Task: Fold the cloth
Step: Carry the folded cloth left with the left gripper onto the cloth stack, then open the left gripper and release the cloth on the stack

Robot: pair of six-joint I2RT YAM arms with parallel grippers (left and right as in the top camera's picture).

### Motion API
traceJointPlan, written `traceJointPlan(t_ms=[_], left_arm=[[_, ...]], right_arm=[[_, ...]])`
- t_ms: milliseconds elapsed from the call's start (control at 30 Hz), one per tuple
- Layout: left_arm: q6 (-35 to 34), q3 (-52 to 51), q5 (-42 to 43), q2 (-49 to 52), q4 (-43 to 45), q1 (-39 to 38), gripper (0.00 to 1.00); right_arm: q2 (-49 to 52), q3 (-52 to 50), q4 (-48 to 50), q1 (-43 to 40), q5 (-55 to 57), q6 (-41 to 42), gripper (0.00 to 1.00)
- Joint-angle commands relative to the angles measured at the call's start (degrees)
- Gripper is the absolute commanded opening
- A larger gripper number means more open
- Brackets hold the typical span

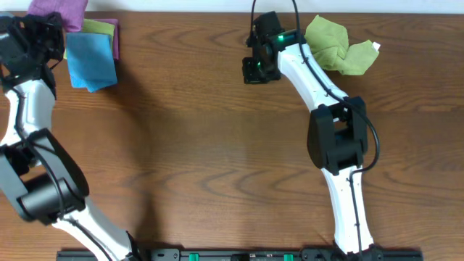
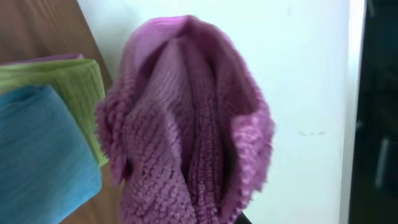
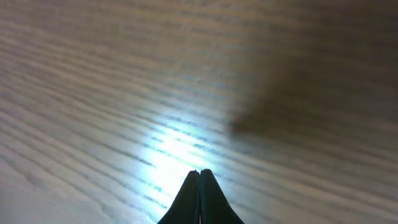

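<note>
The left hand [image 1: 45, 27] is clamped tight on the purple cloth [image 2: 186, 124] and holds it bunched and lifted just behind the blue cloth [image 1: 90, 64], at the far edge of the worktop [image 1: 203, 159]. The fabric hides the hand's own fingers in its wrist view. The right hand [image 3: 200, 186] grips nothing, its tips pressed together over bare wood well to the right of the blue cloth.

By my reading this is the fetching step: the cloth is picked up but not laid out, and no fold is made. The next move calls for setting it down by the blue and green cloths at the far left of the worktop. That likely needs the left hand alone.

The purple cloth is mauve, looped and fluffy, gathered into one deep pleat with its edges curling inward. No flat face shows, and I cannot find its tag. The blue cloth lies on a folded green cloth [image 2: 59, 81]. A crumpled light-green cloth [image 1: 337, 45] sits far right of the blue one, with a white tag [image 1: 375, 46].
</note>
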Motion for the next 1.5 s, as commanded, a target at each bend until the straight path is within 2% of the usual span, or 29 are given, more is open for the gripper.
traceJointPlan(t_ms=[0,200,700,1000,1033,1067,1133,1167,1467], left_arm=[[-7.9,0.1,3.3,4.5,2.2,0.3,0.06],[-9.1,0.1,4.9,8.4,3.0,0.4,0.06],[-9.1,0.1,2.7,14.3,2.8,1.6,0.06],[-6.8,0.1,3.5,15.0,2.4,1.8,0.06],[-5.7,0.1,4.0,15.0,2.4,1.8,0.1],[-5.0,0.1,4.7,15.0,2.4,1.8,0.24],[-4.0,0.1,5.9,15.0,2.4,1.9,0.67],[-3.5,0.1,6.8,15.0,2.4,2.0,0.96],[-3.2,0.1,14.9,14.8,3.0,4.0,0.96]], right_arm=[[-1.8,0.7,-1.0,0.9,-0.1,-0.8,0.02],[-1.8,0.7,-2.8,1.1,-0.1,-0.9,0.01],[-1.8,0.9,-3.5,1.6,-0.1,-0.9,0.01],[-1.8,1.5,-3.8,1.7,-0.1,-0.9,0.01],[-1.8,1.5,-3.8,1.7,-0.1,-0.9,0.01],[-1.8,1.5,-3.8,1.7,-0.1,-0.9,0.01],[-1.8,1.5,-4.0,1.7,-0.1,-0.9,0.02],[-1.8,1.5,-4.2,1.7,-0.1,-0.9,0.01],[-1.8,1.8,-5.2,2.3,-0.1,-0.9,0.01]])
